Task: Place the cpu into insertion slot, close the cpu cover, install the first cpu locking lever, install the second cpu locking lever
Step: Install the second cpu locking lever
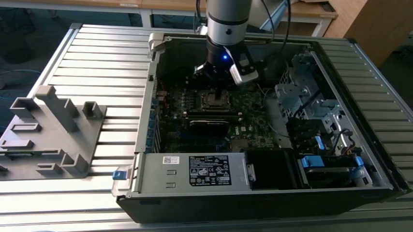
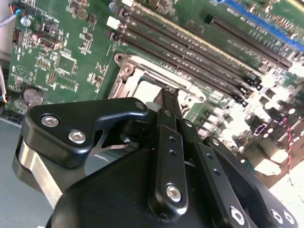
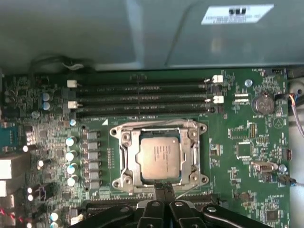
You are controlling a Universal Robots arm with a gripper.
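The cpu [image 3: 159, 158], a dull silver square, lies in the insertion slot [image 3: 124, 159] on the green board. The cpu cover [image 3: 192, 156], a silver frame with a square window, lies flat around it. A thin metal lever rod [image 3: 156, 123] runs along the socket's side nearest the memory slots. My gripper [image 3: 164, 186] is shut, its black fingertips together just at the socket's edge opposite that rod, with nothing seen between them. In the second wrist view the gripper [image 2: 169, 92] points down at the cover [image 2: 142, 66]. The exterior view has the gripper [image 1: 218, 87] just above the socket [image 1: 216, 100].
Four long black memory slots [image 3: 142, 97] run beside the socket. A row of capacitors [image 3: 71, 161] stands on another side. The open computer case [image 1: 145, 111] walls in the board, with a power supply [image 1: 193, 170] and drive bays [image 1: 310, 101]. A grey fixture [image 1: 51, 130] sits at the exterior view's left.
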